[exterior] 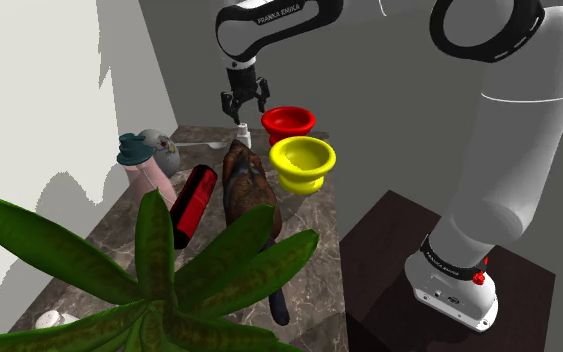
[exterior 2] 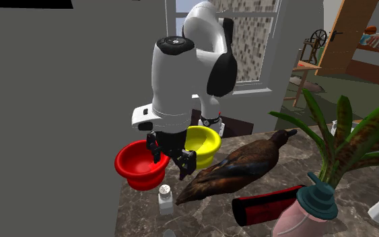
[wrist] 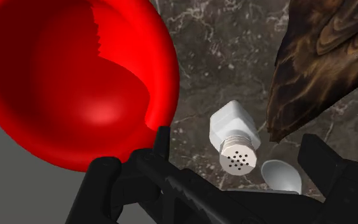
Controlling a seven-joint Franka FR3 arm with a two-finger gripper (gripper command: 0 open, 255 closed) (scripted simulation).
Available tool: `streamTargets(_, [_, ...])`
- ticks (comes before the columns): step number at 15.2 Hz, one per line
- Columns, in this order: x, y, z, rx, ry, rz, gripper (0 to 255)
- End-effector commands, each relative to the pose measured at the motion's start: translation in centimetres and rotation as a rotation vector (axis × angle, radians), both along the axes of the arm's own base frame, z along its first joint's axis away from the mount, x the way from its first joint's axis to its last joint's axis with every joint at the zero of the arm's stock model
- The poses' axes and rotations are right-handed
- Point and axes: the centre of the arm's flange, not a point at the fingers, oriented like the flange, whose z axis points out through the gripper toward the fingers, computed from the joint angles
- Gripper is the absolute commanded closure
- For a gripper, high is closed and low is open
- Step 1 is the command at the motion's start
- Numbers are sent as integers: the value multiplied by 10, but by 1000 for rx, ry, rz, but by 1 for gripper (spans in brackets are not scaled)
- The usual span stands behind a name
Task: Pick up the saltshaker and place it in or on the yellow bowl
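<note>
A small white saltshaker [wrist: 233, 130] with a perforated silver cap stands on the dark marble counter [wrist: 234, 51], between a red bowl [wrist: 63, 83] and a brown feathered bird figure [wrist: 323, 57]. My black gripper [wrist: 237, 136] hangs open above the saltshaker, with the fingers apart and touching nothing. From the second exterior view the gripper [exterior 2: 169, 156] is a short way above the saltshaker [exterior 2: 165, 198]. The yellow bowl [exterior: 302, 162] sits beside the red bowl [exterior: 289, 122], nearer the stand. In the shoulder view the gripper [exterior: 244, 102] hovers over the saltshaker [exterior: 242, 130].
A white spoon [wrist: 282, 175] lies close to the shaker. The bird figure [exterior: 249, 185], a red and black cylinder [exterior: 194, 205], a pink bottle with a teal cap [exterior: 144, 170] and a grey round object [exterior: 159, 148] crowd the counter. Plant leaves [exterior: 159, 280] cover the near end.
</note>
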Motion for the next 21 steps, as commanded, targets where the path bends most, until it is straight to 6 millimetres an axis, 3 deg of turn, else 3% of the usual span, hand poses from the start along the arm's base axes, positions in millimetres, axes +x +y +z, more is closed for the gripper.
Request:
streamTargets(1, [26,9,-8,1,8,-13,0])
streamTargets(2, [33,11,-11,2,11,-17,0])
streamTargets(10, [33,6,-51,2,11,-17,0])
streamTargets(17, [33,6,-51,2,11,-17,0])
streamTargets(18, [33,6,-51,2,11,-17,255])
streamTargets(21, [33,6,-51,2,11,-17,255])
